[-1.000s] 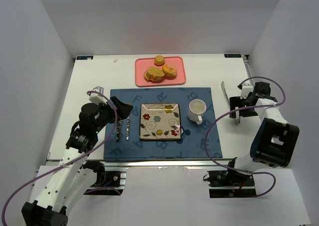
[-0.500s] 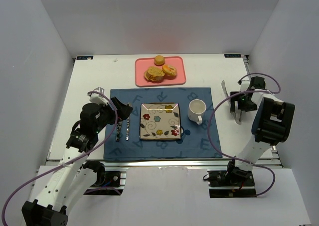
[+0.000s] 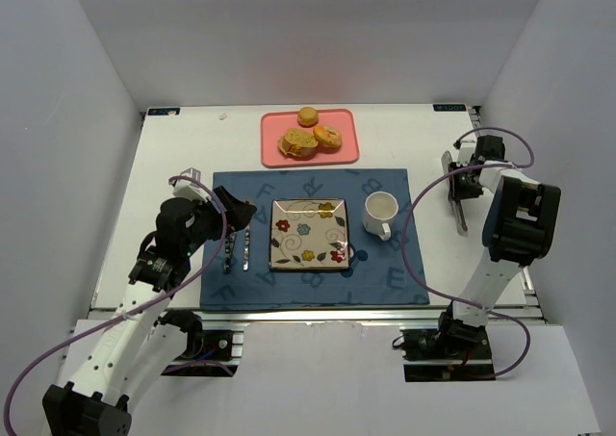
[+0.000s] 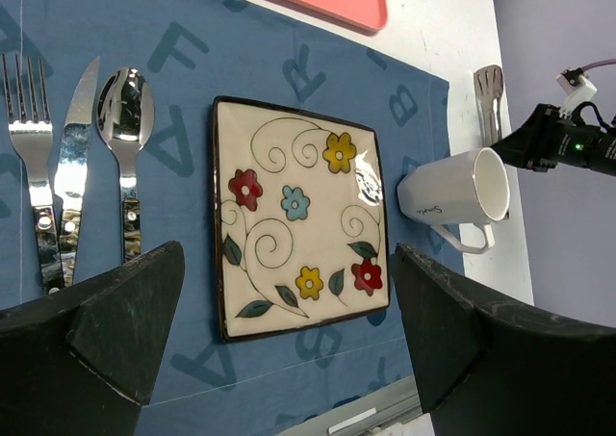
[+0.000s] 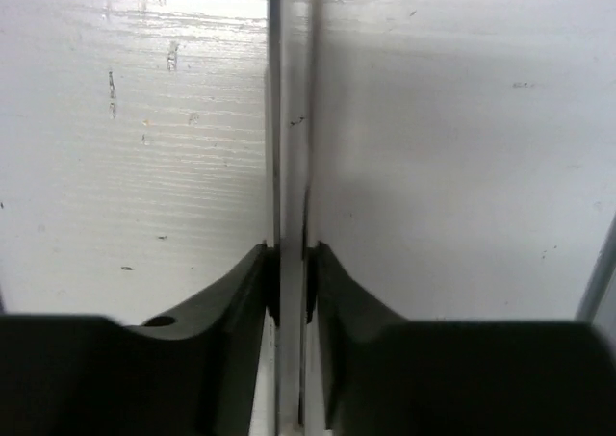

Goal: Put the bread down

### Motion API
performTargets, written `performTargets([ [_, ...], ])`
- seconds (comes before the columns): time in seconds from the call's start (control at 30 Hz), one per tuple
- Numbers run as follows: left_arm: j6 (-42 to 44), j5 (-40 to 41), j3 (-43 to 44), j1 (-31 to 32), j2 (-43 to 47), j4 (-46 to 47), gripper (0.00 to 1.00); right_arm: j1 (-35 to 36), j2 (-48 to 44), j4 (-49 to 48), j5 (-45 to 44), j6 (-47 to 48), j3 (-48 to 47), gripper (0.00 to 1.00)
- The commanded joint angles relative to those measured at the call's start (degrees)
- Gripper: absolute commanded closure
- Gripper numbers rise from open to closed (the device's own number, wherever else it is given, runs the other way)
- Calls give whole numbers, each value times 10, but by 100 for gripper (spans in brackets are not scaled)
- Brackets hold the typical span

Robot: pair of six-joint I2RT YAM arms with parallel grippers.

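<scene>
Bread (image 3: 310,138) is the target, and none of it is on the plate (image 3: 289,253) yet. Working outward from my bases:

- Left fingers (image 4: 115,311) are hanging spread wide and empty over the left part of the blue placemat (image 3: 385,272), above the cutlery (image 3: 236,248). The plate is lying just to their right.
- Cup (image 3: 380,212) is standing beside the plate's right edge.
- Right fingers (image 5: 241,292) are pinching a thin metal tool (image 3: 460,210), probably tongs, which is lying on the bare table (image 3: 173,147) well right of the mat. Its long axis is running near to far.
- The bread is sitting furthest out, several pieces bunched on the pink tray (image 3: 348,153), straight beyond the plate.

The key relation is that the bread is lying forward and left of my right fingers, and forward and right of my left ones. My left side is nearer, but my right side is holding the tool, so I'm judging the reach goes diagonally from the right, clearing the cup.
</scene>
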State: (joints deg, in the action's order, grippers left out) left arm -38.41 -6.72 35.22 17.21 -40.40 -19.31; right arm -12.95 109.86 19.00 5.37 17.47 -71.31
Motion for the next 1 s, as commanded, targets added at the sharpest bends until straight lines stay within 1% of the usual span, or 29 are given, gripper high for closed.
performTargets([
  [0.0,2,10,18,-2,3,-9,2,-1,-22,2,9,8,5,72],
  [0.03,2,11,20,-2,8,-10,2,-2,-35,0,14,5,11,83],
  [0.07,2,13,20,-2,9,-12,2,-3,-49,0,24,5,20,87],
  [0.1,1,15,22,-1,12,-14,2,-3,-82,0,43,5,23,90],
  [0.13,0,16,22,-2,15,-14,2,-3,-100,1,55,7,23,96],
  [0.2,-3,16,20,-1,22,-15,2,-1,-141,10,105,11,8,97],
  [0.27,-5,15,20,-2,24,-14,2,12,-156,33,137,12,-15,92],
  [0.33,-5,12,21,-2,23,-16,2,33,-161,52,167,1,-58,81],
  [0.4,-4,10,23,-2,23,-18,2,47,-154,66,187,-27,-101,75],
  [0.43,-3,11,27,-1,23,-20,2,55,-149,68,190,-38,-113,69],
  [0.5,-1,13,34,-2,23,-27,2,79,-133,75,203,-66,-138,62],
  [0.53,0,16,41,-2,24,-31,2,87,-127,75,206,-73,-159,57],
  [0.63,2,21,47,-2,30,-42,2,128,-106,75,198,-65,-189,51],
  [0.67,2,25,49,-2,33,-44,2,155,-100,80,197,-59,-199,51],
  [0.73,1,29,51,-2,38,-53,2,179,-76,88,194,-52,-229,50],
  [0.8,-2,31,53,-1,43,-59,2,191,-49,94,195,-49,-252,50],
  [0.87,-4,35,54,-2,48,-64,2,207,-34,97,195,-46,-280,46],
  [0.97,-10,42,59,-1,53,-74,2,225,-1,102,194,-37,-308,45],
])
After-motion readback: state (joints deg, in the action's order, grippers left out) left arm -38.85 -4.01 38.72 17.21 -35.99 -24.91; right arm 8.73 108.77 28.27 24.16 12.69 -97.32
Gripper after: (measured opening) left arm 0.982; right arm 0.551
